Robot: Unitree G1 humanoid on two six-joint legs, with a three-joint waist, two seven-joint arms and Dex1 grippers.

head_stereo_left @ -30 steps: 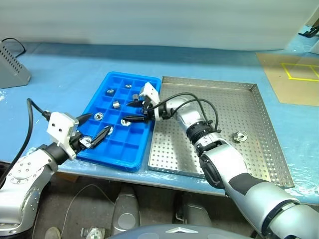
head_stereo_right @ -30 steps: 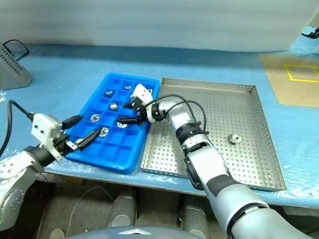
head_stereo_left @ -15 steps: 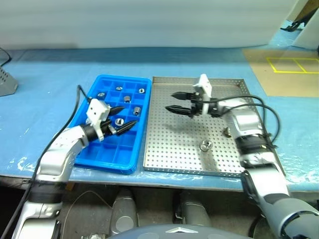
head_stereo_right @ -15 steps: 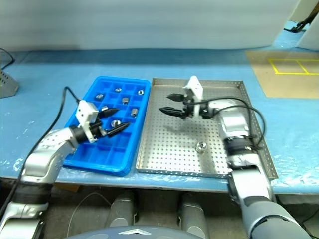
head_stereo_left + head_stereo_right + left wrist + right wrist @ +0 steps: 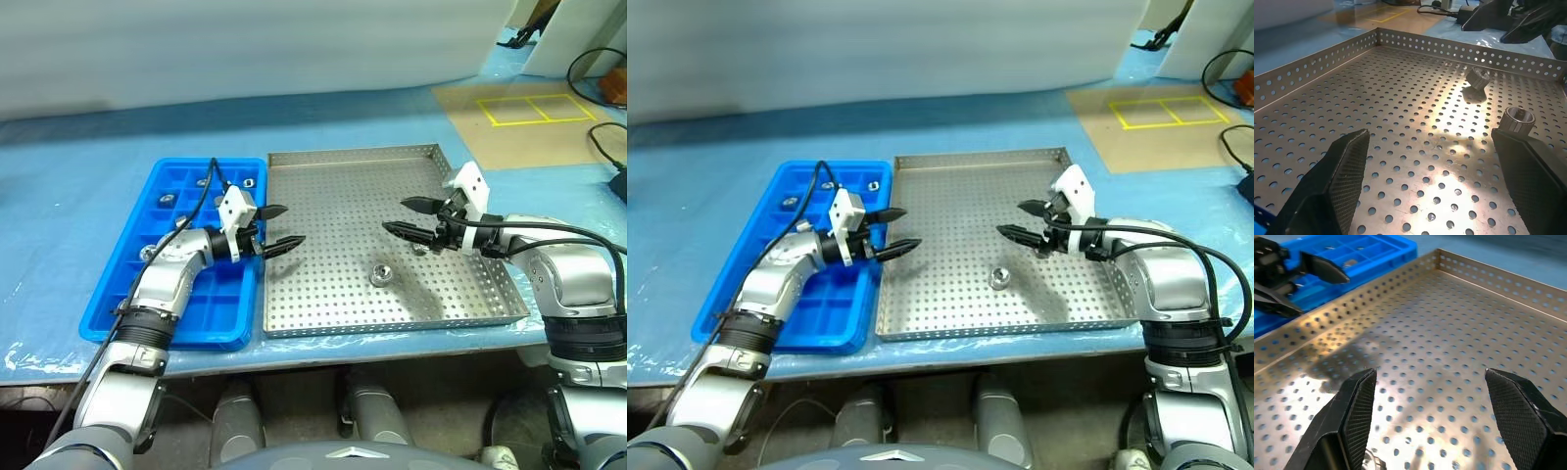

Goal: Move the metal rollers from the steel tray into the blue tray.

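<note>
Blue plastic sheeting covers the bench (image 5: 88, 147), and on it, centre frame, sits the steel tray (image 5: 343, 176) with the blue tray (image 5: 103, 313) touching its left rim. One metal roller (image 5: 380, 275) stands on the perforated base just below the tray's middle, and a second roller (image 5: 1478, 77) lies further right, near the right gripper. More rollers (image 5: 167, 197) rest in compartments toward the upper part of the blue tray, with one (image 5: 147, 253) at mid-left. Left gripper (image 5: 282, 226) hangs at the seam between the two trays, pointing right across the steel tray, fingers spread wide and nothing between them. Right gripper (image 5: 406, 217) hovers over the right half of the steel tray, aimed left, its fingers (image 5: 1354, 413) parted too and carrying nothing. Both sets of tips face each other, well apart.
</note>
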